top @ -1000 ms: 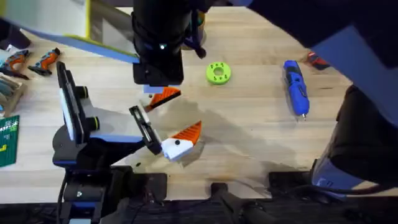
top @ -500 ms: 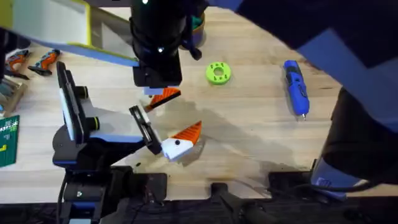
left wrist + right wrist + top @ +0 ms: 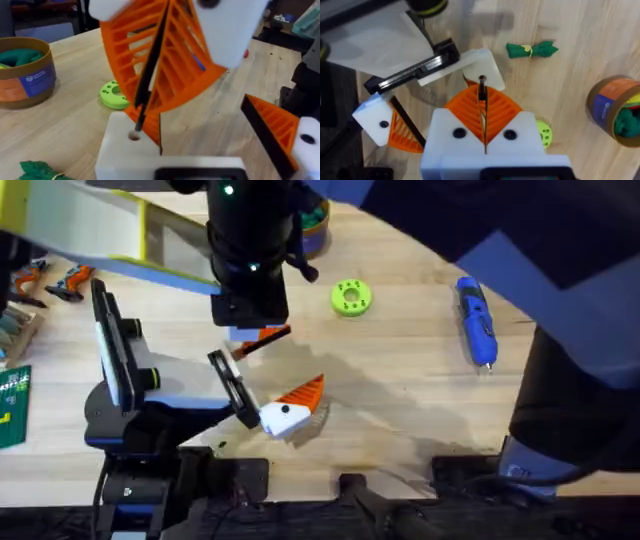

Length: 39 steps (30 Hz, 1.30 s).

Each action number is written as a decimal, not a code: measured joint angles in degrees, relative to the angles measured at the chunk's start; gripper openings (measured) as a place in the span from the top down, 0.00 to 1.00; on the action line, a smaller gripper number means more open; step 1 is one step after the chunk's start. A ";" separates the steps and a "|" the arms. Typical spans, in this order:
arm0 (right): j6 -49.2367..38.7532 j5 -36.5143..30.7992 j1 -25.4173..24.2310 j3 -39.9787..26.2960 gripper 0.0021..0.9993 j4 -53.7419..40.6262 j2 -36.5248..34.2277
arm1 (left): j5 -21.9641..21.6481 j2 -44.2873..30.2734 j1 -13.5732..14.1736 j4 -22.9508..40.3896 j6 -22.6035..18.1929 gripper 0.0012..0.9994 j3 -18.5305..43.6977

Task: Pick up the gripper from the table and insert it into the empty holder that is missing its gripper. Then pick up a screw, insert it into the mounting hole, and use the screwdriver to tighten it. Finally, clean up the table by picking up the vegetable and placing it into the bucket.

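Light wood tabletop (image 3: 400, 410); left of centre in the overhead view, the right gripper (image 3: 482, 95) has its orange ribbed pads pinched narrow on a small dark screw, its lower tip at the mounting hole of the small white angular plastic holder (image 3: 120, 150). The left gripper (image 3: 272, 375) stands wide, both claws fitted, the one in that holder still lacking its screw. Screw looks light, stiff and slick, so likely to pivot in the pads: I'd grip it mid-body, leave the tip free and push straight, since skew could jam it.
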<state>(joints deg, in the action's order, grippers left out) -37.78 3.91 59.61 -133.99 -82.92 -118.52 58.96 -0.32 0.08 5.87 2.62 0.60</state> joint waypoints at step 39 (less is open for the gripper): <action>0.02 -0.70 0.00 0.00 1.00 -0.04 0.00 | 0.00 0.02 0.00 0.00 0.01 0.01 0.00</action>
<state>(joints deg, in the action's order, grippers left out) -37.76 3.20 59.61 -133.99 -82.96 -118.52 58.96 -0.30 0.08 5.87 2.63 0.60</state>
